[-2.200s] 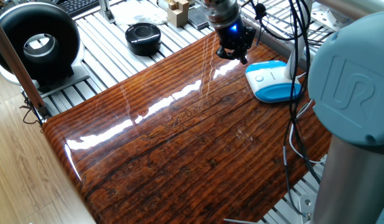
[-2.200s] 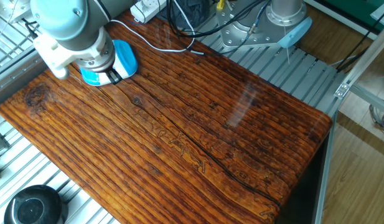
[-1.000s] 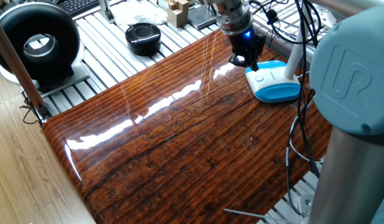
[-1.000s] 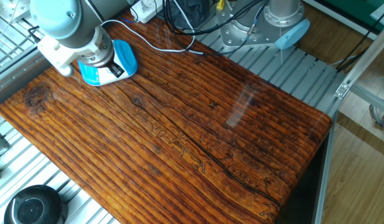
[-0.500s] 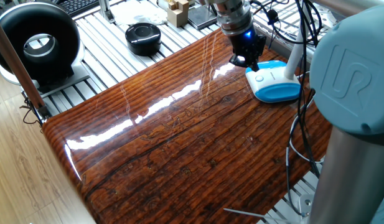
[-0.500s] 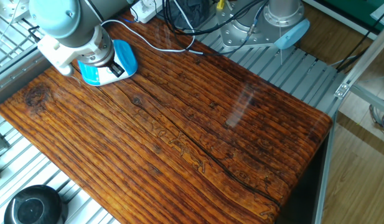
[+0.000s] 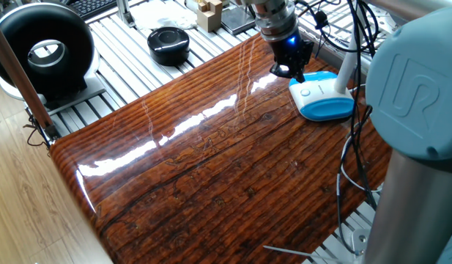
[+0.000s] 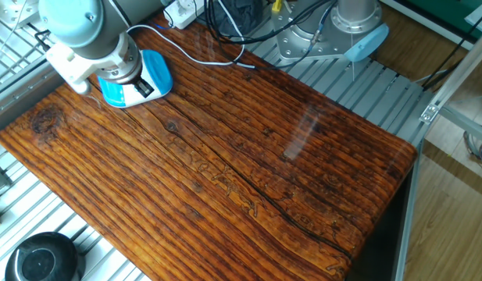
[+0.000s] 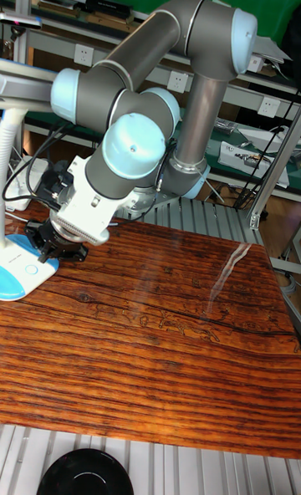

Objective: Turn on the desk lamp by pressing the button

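Note:
The desk lamp's base (image 7: 324,99), white on top with light blue sides, lies at the far right corner of the wooden table (image 7: 211,161). A small round button (image 7: 307,92) marks its white top, and a slim white neck (image 7: 347,70) rises behind. My gripper (image 7: 292,73) hangs low at the base's left end, its black tips just beside the button. In the other fixed view the gripper (image 8: 144,87) covers part of the lamp base (image 8: 156,72). The tall fixed view shows the gripper (image 9: 53,252) right next to the lamp base (image 9: 20,271). No view shows a gap between the fingertips.
A round black disc device (image 7: 168,43) and a black ring-shaped fan (image 7: 44,50) sit on the slatted frame to the left. A white power strip (image 8: 183,11) and several cables (image 8: 225,47) lie behind the lamp. Wooden blocks (image 7: 209,12) stand at the back.
Since 2.2 s ago the gripper moved right and down to the lamp base's left end. Over the last second it has held still.

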You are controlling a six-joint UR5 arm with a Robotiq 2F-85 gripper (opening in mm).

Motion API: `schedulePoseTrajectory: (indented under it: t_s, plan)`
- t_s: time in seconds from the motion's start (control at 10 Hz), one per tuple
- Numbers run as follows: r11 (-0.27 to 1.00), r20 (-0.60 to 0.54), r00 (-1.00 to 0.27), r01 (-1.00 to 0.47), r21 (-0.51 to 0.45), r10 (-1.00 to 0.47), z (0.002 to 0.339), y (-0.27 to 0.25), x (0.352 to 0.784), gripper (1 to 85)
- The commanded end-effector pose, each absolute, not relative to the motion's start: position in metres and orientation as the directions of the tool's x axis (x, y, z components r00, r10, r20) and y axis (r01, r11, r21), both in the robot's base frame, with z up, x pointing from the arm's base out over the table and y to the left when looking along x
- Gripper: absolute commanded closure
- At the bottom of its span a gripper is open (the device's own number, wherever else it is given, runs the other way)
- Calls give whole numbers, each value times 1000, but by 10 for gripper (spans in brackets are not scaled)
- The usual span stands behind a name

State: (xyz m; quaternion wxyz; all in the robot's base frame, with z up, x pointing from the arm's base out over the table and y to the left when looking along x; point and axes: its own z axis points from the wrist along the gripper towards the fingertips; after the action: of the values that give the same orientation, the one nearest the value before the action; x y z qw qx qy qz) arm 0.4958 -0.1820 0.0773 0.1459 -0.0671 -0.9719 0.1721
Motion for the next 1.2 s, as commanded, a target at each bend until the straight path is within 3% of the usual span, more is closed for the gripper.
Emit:
schedulePoseTrajectory:
  t_s: [0.0,1.1]
  plan:
    - [943,250,-953,84,-321,170,72,-176,502,847]
    - [952,410,-896,44,-302,172,51,-184,480,847]
